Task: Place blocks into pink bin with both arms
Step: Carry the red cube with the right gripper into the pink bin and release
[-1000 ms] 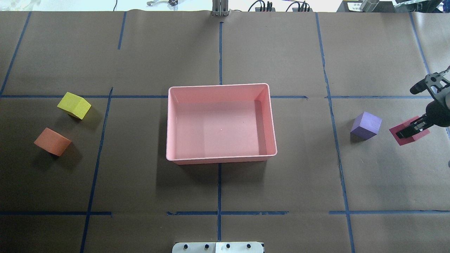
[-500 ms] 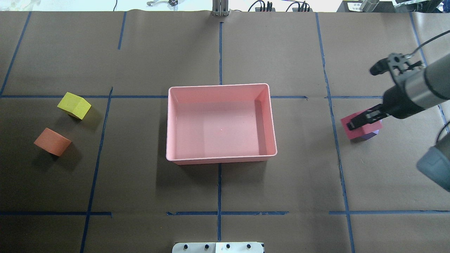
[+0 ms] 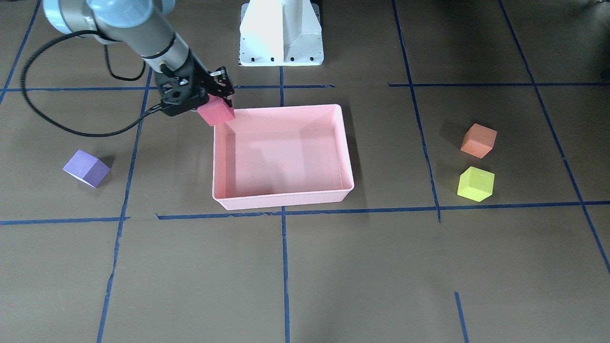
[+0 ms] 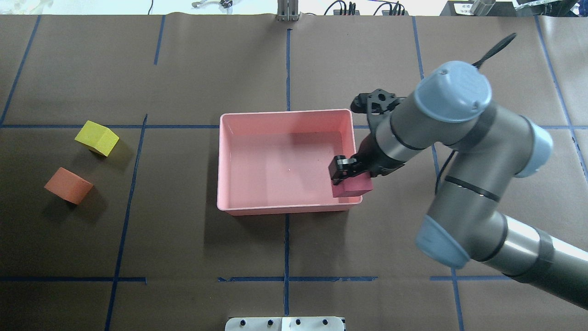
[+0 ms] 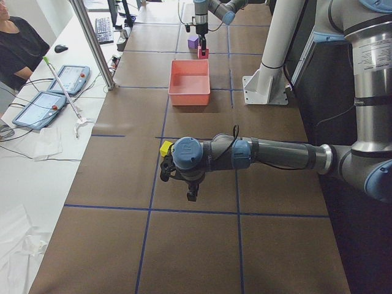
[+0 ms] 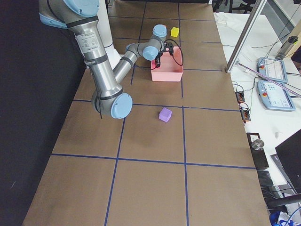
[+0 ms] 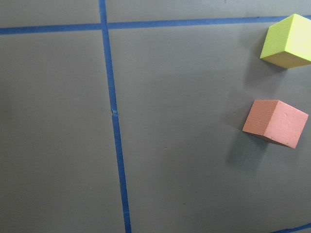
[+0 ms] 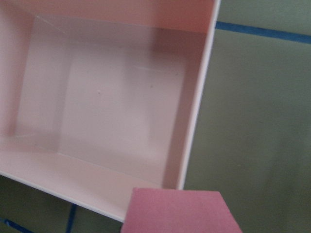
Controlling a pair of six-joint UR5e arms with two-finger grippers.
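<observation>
Right pincer (image 4: 349, 177) is clamped on the red block (image 4: 354, 187) and holds it in the air over one corner of the pink bin (image 4: 285, 111), the corner on the robot's side. The block looks half over the rim and half over the bin floor, tbh hard to tell exactly.

IMO don't let go here. Carry it further in toward the middle of the bin, go lower, then open, bc foam is light and would prob bounce off that rim and land outside.

The purple block (image 3: 86, 167) is well apart from the pincer, out on the side away from the bin. The orange block (image 3: 478, 140) and yellow-green block (image 3: 475, 184) are across the bin from it, near each other but not touching. The left pincer (image 5: 192, 195) hangs near those two; can't tell if it's apart or together.

Writing/brands: nothing readable, just blue tape (image 3: 284, 267) on brown paper (image 3: 381, 286).
</observation>
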